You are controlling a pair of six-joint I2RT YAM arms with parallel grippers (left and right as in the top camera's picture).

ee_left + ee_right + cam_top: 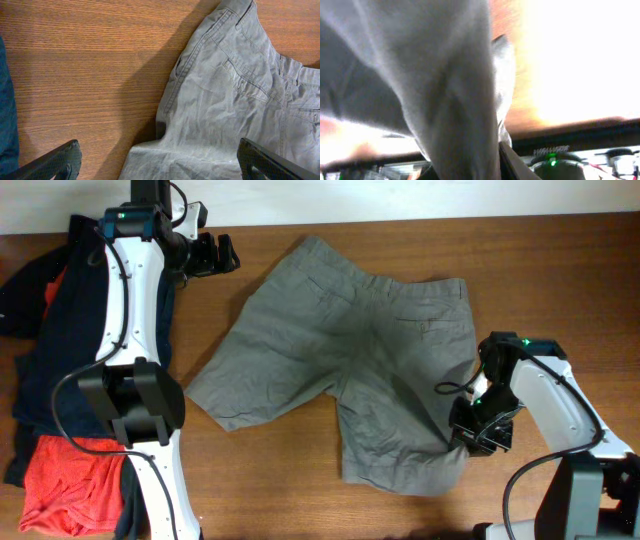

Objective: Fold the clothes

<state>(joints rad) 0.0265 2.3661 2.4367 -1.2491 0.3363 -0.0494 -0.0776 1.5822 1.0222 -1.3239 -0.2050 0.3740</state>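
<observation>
The grey-olive shorts (pixel 350 360) lie spread on the wooden table, waistband toward the far side, two legs toward the left and front, back pockets up. My left gripper (pixel 215 253) is open and empty, hovering by the far-left corner of the shorts; its view shows the shorts' side seam and a back pocket (pixel 235 95) between the spread jaws (pixel 160 162). My right gripper (pixel 478 430) is at the shorts' front right edge. In the right wrist view grey cloth (pixel 455 100) hangs between its fingers, part open around the fabric.
A navy-blue garment (pixel 50 330) and an orange-red garment (pixel 65 480) are piled at the left edge, under the left arm. Bare wood (pixel 280 470) lies in front of the shorts. The right arm's base (pixel 590 480) stands at the front right.
</observation>
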